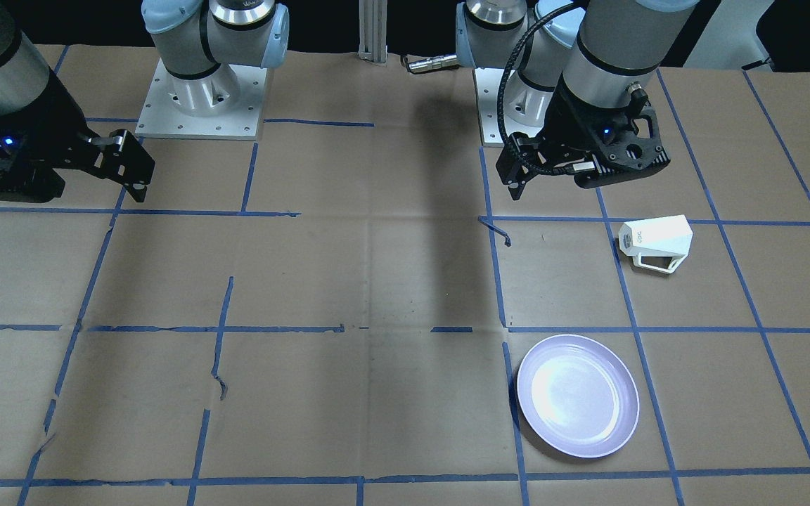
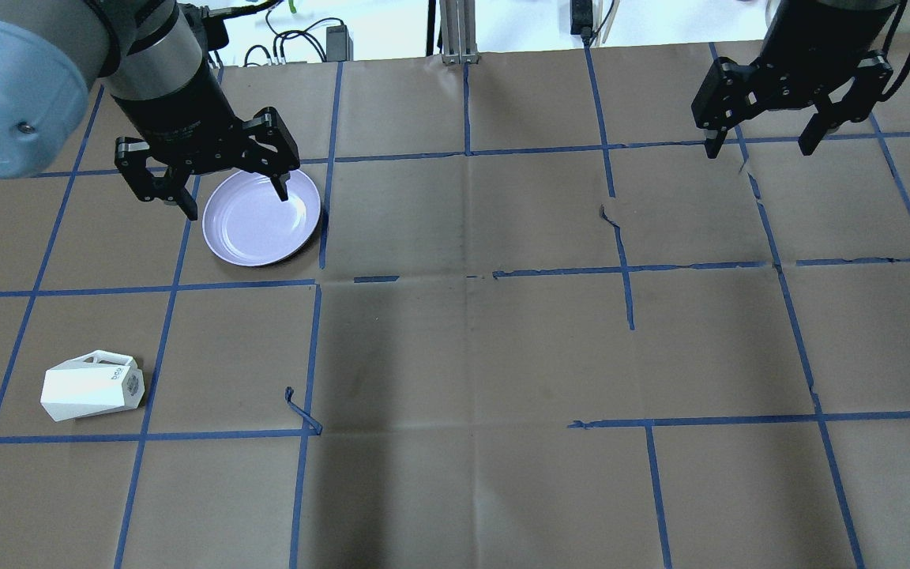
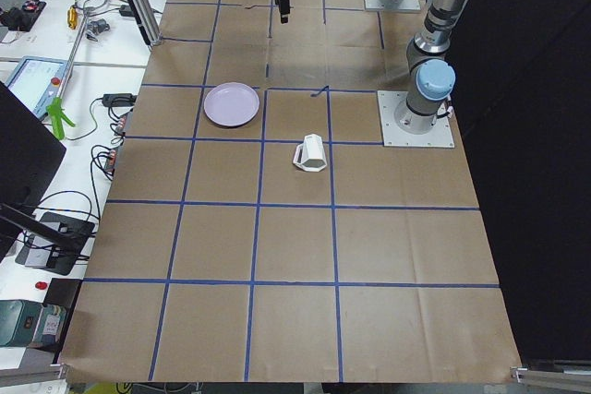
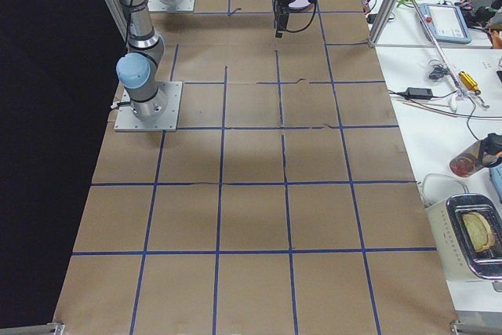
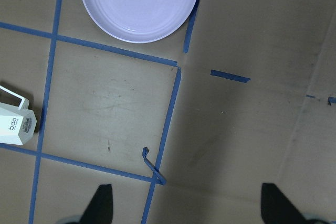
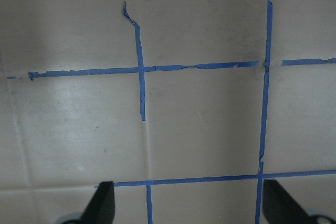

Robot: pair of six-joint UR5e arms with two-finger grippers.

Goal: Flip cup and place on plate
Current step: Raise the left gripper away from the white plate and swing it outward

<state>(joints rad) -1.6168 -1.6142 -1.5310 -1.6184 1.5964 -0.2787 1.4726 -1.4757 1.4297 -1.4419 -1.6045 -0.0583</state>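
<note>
The white faceted cup [image 1: 657,242] lies on its side on the paper, handle pointing away from the robot, lettered base toward the table's middle. It also shows in the overhead view [image 2: 92,386] and at the left edge of the left wrist view [image 5: 16,121]. The lavender plate [image 1: 578,396] [image 2: 261,217] sits empty and flat, one grid square farther from the robot, [image 5: 139,3]. My left gripper [image 2: 236,201] hangs open and empty, high above the table, apart from the cup. My right gripper [image 2: 759,148] is open and empty on the far right side.
Brown paper with a blue tape grid covers the table. A torn tape curl [image 2: 301,411] sticks up near the middle. The arm bases [image 1: 201,98] stand at the robot's edge. Cables and tools lie on benches beyond the table edge [image 3: 83,99].
</note>
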